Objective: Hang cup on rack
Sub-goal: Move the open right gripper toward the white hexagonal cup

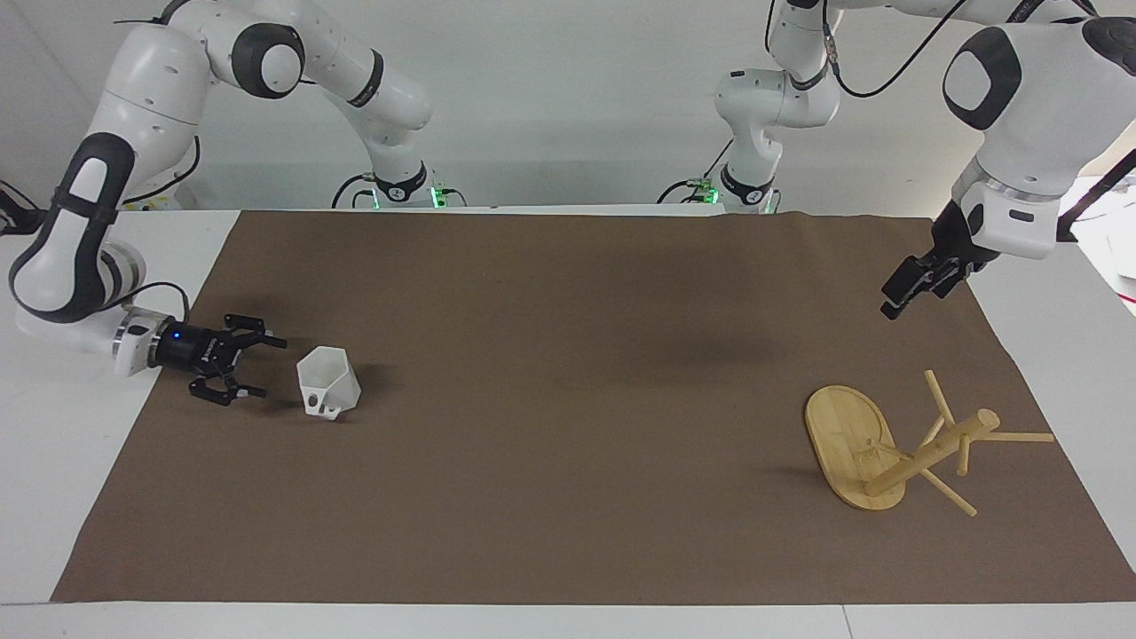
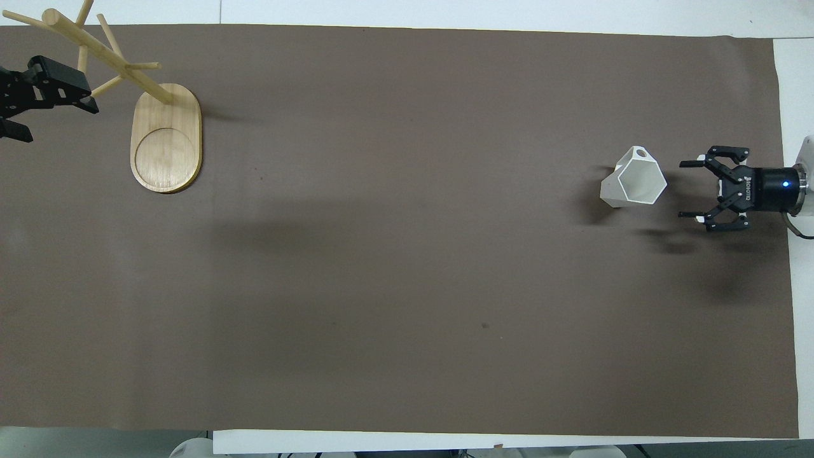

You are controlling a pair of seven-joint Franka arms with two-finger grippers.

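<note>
one cup [image 1: 328, 382], one rack [image 1: 896, 448], two grippers

cup [image 1: 327, 382]: plain white | rack [image 1: 896, 448]: pale bamboo, faint grain | mat [image 1: 568, 497]: flat brown, no pattern | table [image 1: 53, 497]: white | arms [image 1: 1021, 98]: white with black joints | grippers: black, right gripper [image 1: 257, 366] lit blue

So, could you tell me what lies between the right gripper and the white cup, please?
Nothing: only a short bare strip of brown mat separates the open right gripper from the white cup. The overhead view shows this gap plainly, and the facing view agrees.
</note>
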